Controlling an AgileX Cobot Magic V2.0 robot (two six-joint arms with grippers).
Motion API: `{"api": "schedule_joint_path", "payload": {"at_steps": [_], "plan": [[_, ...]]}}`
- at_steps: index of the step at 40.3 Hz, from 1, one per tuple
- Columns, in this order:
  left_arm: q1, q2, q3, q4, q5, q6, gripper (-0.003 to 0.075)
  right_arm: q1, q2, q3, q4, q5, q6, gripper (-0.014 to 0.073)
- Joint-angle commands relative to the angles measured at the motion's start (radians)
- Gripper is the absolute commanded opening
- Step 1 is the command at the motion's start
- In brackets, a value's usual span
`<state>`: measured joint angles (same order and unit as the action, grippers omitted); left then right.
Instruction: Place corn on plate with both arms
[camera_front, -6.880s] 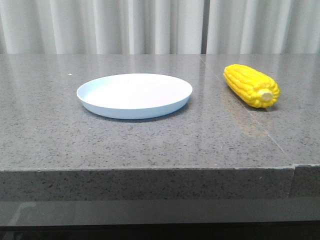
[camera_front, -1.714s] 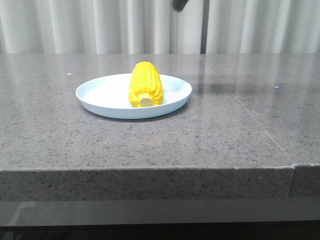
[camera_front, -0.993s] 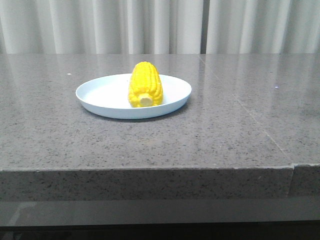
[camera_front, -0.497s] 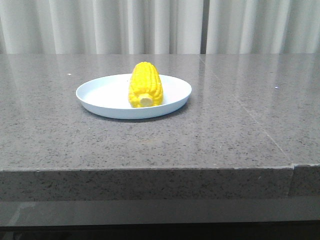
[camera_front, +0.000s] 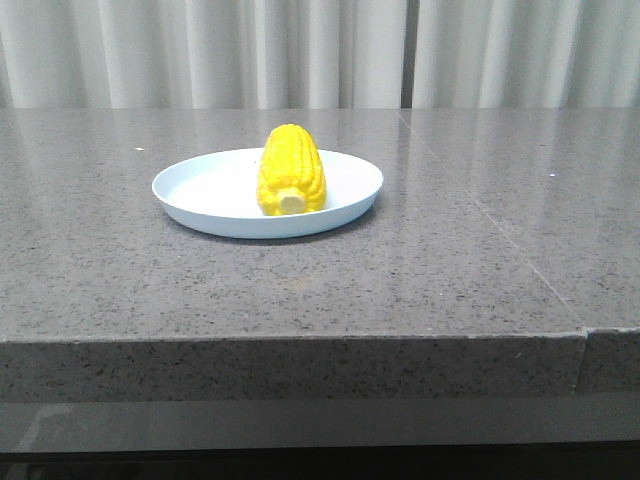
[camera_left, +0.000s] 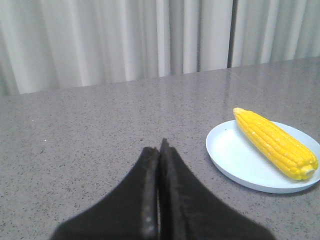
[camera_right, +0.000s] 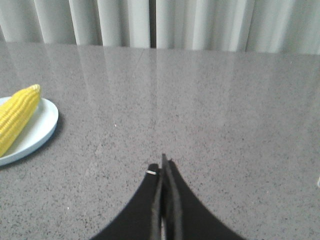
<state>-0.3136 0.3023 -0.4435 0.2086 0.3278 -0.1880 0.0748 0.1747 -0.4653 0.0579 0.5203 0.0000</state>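
Nearest in each wrist view are the pincers themselves: the left gripper (camera_left: 159, 150) is clenched on nothing, fingers pressed together, and the right gripper (camera_right: 164, 167) likewise — both over bare grey table (camera_front: 450, 270). Beyond the left gripper's tips and off to one side sits the plate (camera_left: 235, 162), well apart from it. The corn (camera_front: 291, 168) lies on the plate — its pale stub end faces the robot.

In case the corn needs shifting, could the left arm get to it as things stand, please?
Probably yes: the left pincer is shut and empty, and only bare table lies between it and the corn on the plate.
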Motion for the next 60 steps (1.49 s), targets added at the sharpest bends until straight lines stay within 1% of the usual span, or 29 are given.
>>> {"api": "schedule_joint_path", "payload": {"at_steps": [1,46,50,53,54,58,60], "plan": [[0.003,0.008,-0.028,0.006,-0.076,-0.007,-0.002,-0.005,-0.001,-0.017,-0.007,-0.101,-0.011,-0.0068],[0.003,0.008,-0.028,0.006,-0.078,-0.007,-0.002,-0.005,-0.001,-0.017,-0.003,-0.101,-0.011,-0.0068],[0.003,0.002,-0.028,-0.018,-0.085,0.036,-0.002,-0.005,-0.001,-0.017,-0.003,-0.101,-0.011,-0.0068],[0.011,-0.022,-0.028,-0.132,-0.083,0.172,-0.002,-0.005,-0.001,-0.017,-0.003,-0.101,-0.011,-0.0068],[0.016,-0.035,-0.026,-0.157,-0.081,0.195,-0.002,-0.005,-0.001,-0.017,-0.003,-0.101,-0.011,-0.0068],[0.056,-0.089,0.009,-0.172,-0.095,0.205,-0.002,-0.005,-0.001,-0.017,-0.003,-0.101,-0.011,-0.0068],[0.093,-0.129,0.043,-0.18,-0.113,0.205,-0.002,-0.005,-0.001,-0.017,-0.003,-0.101,-0.011,-0.0068]]}}
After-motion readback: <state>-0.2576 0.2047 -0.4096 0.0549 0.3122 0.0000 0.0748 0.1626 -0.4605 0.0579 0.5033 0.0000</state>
